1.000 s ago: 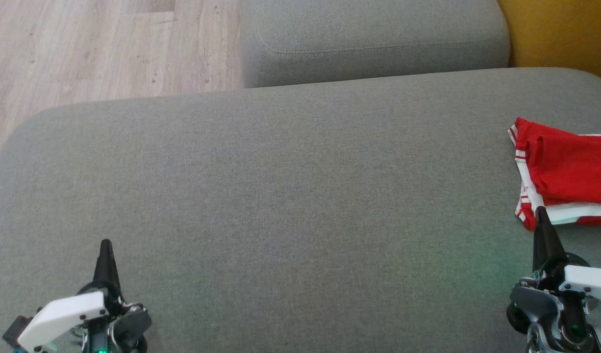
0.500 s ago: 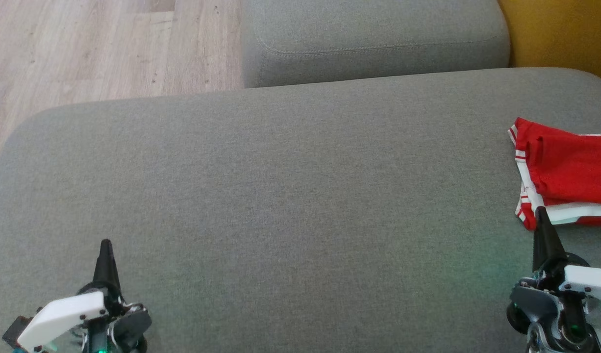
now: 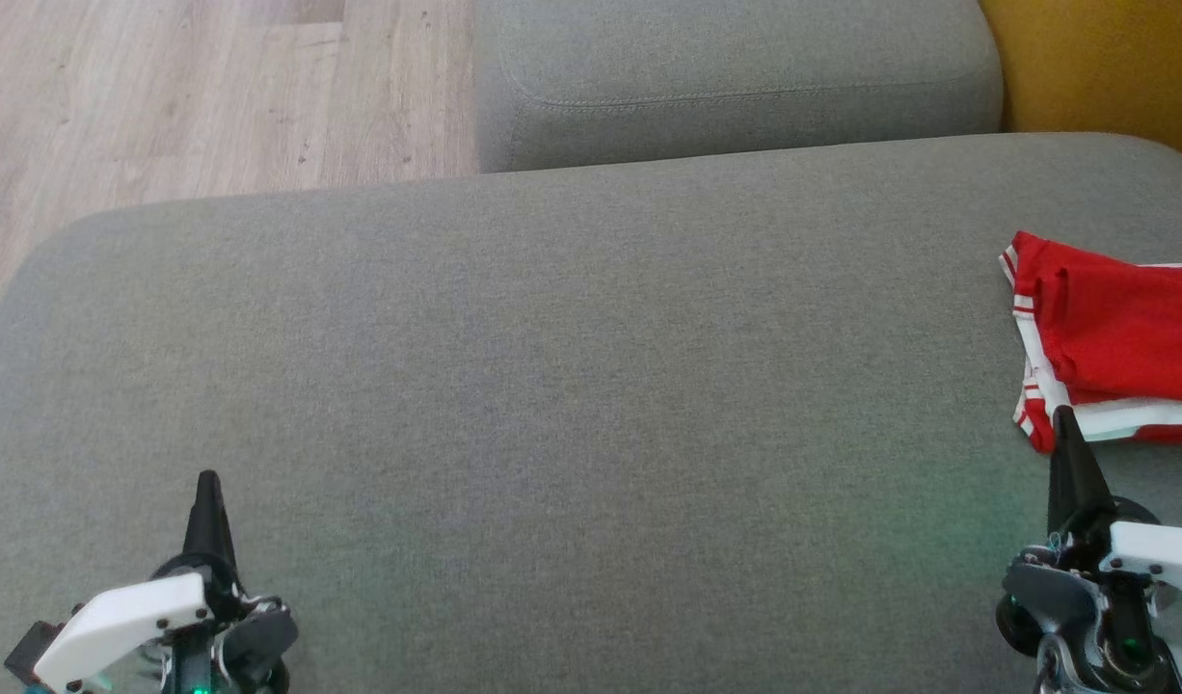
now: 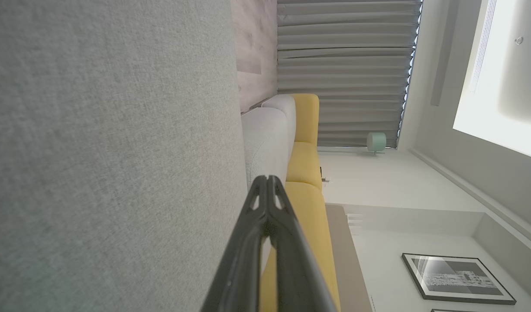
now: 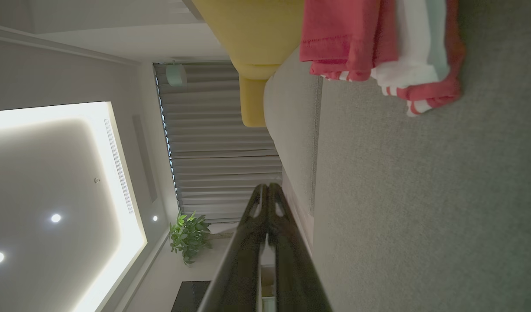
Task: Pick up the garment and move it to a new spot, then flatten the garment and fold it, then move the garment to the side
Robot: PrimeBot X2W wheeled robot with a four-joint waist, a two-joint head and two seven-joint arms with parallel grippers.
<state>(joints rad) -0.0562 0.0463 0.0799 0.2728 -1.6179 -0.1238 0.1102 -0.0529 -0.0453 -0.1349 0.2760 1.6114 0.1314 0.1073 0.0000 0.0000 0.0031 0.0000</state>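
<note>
You have the garment (image 3: 1121, 333) lying on the big grey seat cushion (image 3: 572, 366) at the far right of the head view. It is a folded red piece with white bands and thin stripes along its left and near edges, and its right part is cut off by the frame. Your right pincer (image 3: 1063, 414) sits at the lower right with its two dark fingers pressed together into a single point, holding nothing. In the head view that point overlaps the garment's near corner. The right wrist view, though, shows the closed right pincer (image 5: 268, 186) with a stretch of bare cushion between it and the garment (image 5: 348, 39), so the two are apart. Your left pincer (image 3: 207, 479) is at the lower left, well away from the garment. It is also drawn fully together and empty, pointing across the bare cushion. The left wrist view confirms it, with the fingers of the left pincer (image 4: 267, 178) meeting at the tip and grey fabric running alongside them. Beyond the big cushion lies a second grey cushion (image 3: 736, 77). Pale wooden floor (image 3: 167, 96) is to its left and yellow upholstery (image 3: 1102, 58) at the top right corner. From the left wrist you can also see pleated grey curtains (image 4: 343, 65), a small mint-green round object (image 4: 376, 141) and a framed picture (image 4: 458, 277) on the wall. The right wrist view catches a leafy green plant (image 5: 188, 236) by the curtains.
</note>
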